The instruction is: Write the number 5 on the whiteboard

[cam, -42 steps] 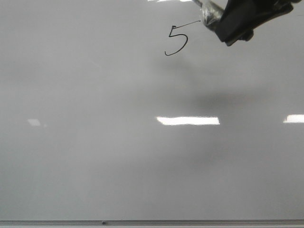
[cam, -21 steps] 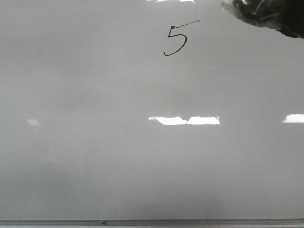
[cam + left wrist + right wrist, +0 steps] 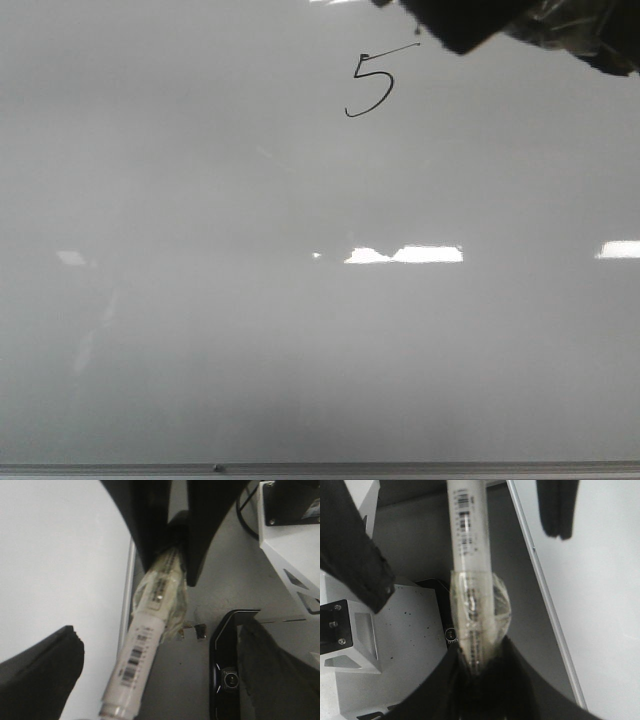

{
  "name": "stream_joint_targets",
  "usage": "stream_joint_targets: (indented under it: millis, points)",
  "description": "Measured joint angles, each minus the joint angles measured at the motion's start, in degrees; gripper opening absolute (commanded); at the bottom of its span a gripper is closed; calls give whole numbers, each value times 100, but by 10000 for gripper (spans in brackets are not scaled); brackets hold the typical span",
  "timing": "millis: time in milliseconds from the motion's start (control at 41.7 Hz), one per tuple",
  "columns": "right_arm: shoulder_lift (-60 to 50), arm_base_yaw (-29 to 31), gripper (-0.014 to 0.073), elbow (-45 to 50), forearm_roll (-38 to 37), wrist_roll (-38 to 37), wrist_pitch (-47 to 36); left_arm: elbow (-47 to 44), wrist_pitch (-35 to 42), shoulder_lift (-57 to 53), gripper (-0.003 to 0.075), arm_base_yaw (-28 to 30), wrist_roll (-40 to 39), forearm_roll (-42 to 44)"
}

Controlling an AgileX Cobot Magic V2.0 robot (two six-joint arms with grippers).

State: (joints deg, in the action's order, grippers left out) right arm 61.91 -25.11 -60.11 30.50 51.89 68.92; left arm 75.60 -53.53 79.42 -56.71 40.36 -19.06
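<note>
the right gripper (image 3: 477, 667) is closed on a white marker (image 3: 469, 555) wrapped in clear tape (image 3: 479, 615) where the jaws pinch it; the barrel, printed with a barcode, runs straight out from between the black fingers (image 3: 520, 680). beside the marker's barrel lies the thin metal edge (image 3: 542, 575) of the whiteboard (image 3: 600, 605), and on the marker's other side a white metal bracket (image 3: 350, 635) and grey floor show.

the left gripper (image 3: 172, 545) is open in front of the same taped white marker (image 3: 142, 650), its barcode label facing the camera, the barrel reaching away from the right gripper's black fingers. the whiteboard sits to one side of this marker, and on the other side there is a black device with a small round lens (image 3: 230, 677) and a white block (image 3: 290, 535).

in the front view a dark gripper part with crinkled tape (image 3: 520, 25) hangs at the top right corner of the board, and i cannot tell which arm it is. the number 5 (image 3: 370, 85) sits just beside it, its long top stroke ending right at the dark tip. bright glare patches (image 3: 405, 254) lie well below on the board.
</note>
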Motion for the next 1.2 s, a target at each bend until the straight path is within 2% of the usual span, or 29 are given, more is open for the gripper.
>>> stream_joint_targets:
  millis: [503,695,815,887,959,1150,1198]
  points:
    - [0,0,-61,0,0,123,21,72,-284,64,426,534,791,-1161]
    - [0,0,-59,0,0,123,21,103,-284,64,202,544,834,-1203]
    - [0,0,-53,0,7,133,44,111,-284,64,97,544,834,-1140]
    - [0,0,-13,0,15,170,44,111,-311,64,57,546,845,-1086]
    - [0,-5,73,0,4,203,56,111,-349,64,39,546,882,-1088]
    - [0,-5,419,0,4,178,8,111,-362,64,40,546,894,-1075]
    - [0,-5,469,0,4,176,-6,111,-362,64,40,546,894,-1001]
